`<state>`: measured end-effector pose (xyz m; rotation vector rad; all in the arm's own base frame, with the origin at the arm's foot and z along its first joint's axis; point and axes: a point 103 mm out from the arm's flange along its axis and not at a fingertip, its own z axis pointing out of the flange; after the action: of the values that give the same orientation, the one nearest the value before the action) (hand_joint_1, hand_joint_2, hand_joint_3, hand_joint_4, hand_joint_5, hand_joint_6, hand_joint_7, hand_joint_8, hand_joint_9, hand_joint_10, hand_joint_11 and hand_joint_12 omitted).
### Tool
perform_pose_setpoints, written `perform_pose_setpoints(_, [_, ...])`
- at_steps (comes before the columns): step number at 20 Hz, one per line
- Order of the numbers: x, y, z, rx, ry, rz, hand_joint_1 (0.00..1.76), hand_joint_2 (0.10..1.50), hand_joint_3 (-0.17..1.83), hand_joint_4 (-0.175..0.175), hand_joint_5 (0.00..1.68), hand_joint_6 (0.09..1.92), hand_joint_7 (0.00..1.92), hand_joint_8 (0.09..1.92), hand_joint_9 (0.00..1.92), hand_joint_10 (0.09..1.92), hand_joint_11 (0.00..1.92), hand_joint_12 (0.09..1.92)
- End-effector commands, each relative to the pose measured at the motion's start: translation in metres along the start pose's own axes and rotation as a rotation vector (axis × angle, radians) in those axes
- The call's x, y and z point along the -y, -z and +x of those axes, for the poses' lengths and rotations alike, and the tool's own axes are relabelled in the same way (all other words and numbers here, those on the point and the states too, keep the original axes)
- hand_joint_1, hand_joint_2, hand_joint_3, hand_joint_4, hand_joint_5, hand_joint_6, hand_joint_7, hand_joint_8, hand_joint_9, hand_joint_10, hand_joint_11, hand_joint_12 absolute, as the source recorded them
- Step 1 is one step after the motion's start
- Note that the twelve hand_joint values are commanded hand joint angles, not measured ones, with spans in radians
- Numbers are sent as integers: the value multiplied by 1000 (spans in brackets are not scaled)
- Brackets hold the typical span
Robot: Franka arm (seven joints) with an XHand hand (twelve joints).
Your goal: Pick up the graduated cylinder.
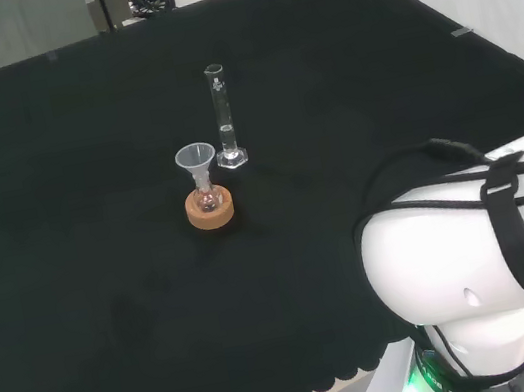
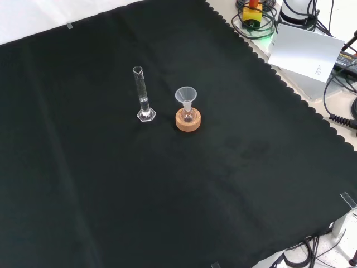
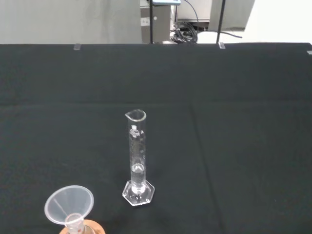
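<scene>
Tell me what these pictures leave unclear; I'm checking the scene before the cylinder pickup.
- Flask under the funnel: too small and clear on its cork ring in head and front views; cut off by the wrist view's edge.
- Graduated cylinder: whether it holds liquid is unclear; the glass is transparent, its markings too small.

Funnel (image 1: 195, 157) stands just beside graduated cylinder (image 1: 223, 117); open cloth elsewhere.

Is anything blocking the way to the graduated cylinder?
Nothing visible blocks it. The graduated cylinder stands upright on open cloth. Only the funnel in its flask on the cork ring stands close beside it, apart from it.
</scene>
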<state>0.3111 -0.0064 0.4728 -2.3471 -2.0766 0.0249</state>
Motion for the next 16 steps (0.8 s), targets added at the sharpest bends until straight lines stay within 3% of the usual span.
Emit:
perform_pose_setpoints(1, [-9, -22, -17, -9, -51, 24, 11, 1245, 292, -8, 269, 87, 8, 556, 236, 685, 149, 1379])
perform_pose_setpoints(7, [-33, -52, -34, -43, -69, 18, 41, 1233, 277, -20, 292, 87, 38, 569, 259, 691, 156, 1378])
perform_pose_setpoints(10, [-53, -75, -46, -94, -68, 0, 70, 1222, 266, -27, 312, 87, 75, 587, 292, 698, 170, 1377])
perform_pose_setpoints(16, [-104, -140, -70, -180, -59, -11, 100, 1206, 251, -42, 355, 87, 150, 628, 359, 705, 182, 1369])
